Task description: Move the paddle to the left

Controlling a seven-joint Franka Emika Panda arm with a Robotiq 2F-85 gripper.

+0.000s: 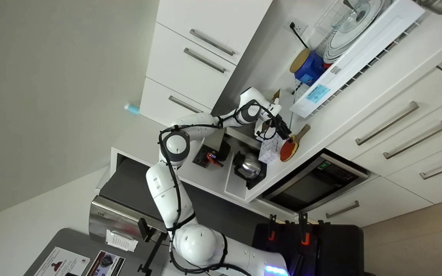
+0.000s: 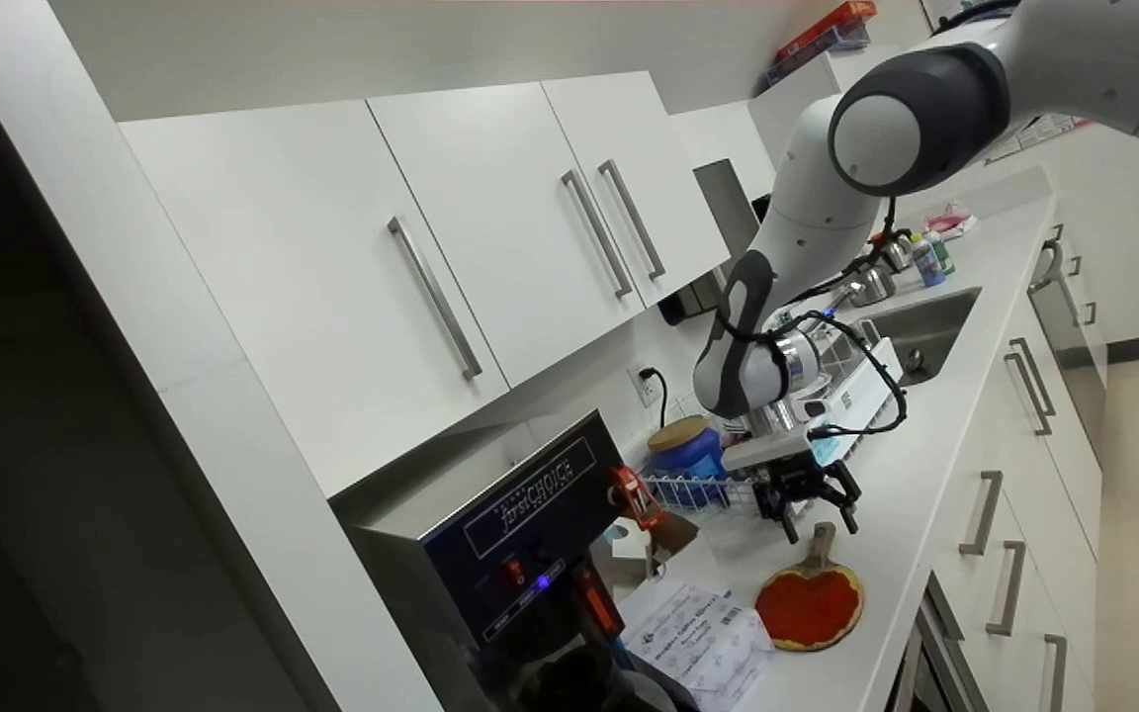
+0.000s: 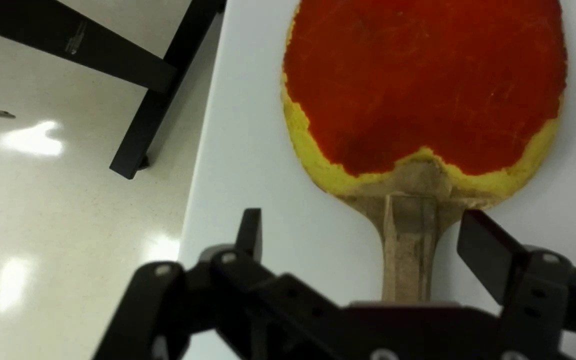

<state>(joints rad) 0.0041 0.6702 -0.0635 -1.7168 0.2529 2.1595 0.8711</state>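
The paddle lies flat on the white counter, with a round orange-red face and a short wooden handle. It shows in both exterior views (image 1: 287,151) (image 2: 809,606) and in the wrist view (image 3: 425,90). My gripper (image 3: 362,225) is open and empty in the wrist view. Its two fingers stand apart on either side of the handle, with the handle nearer the right finger. The end of the handle is hidden behind the gripper's body. In an exterior view the gripper (image 2: 822,531) hangs above the handle, fingers pointing down, apart from the paddle.
A white printed packet (image 2: 693,633) lies right beside the paddle's face. A dish rack (image 1: 363,57) and a blue container with a wooden lid (image 2: 685,460) stand behind the gripper. A dark machine (image 2: 530,514) and a steel pot (image 1: 251,166) stand nearby. The counter's front edge (image 3: 199,165) is close.
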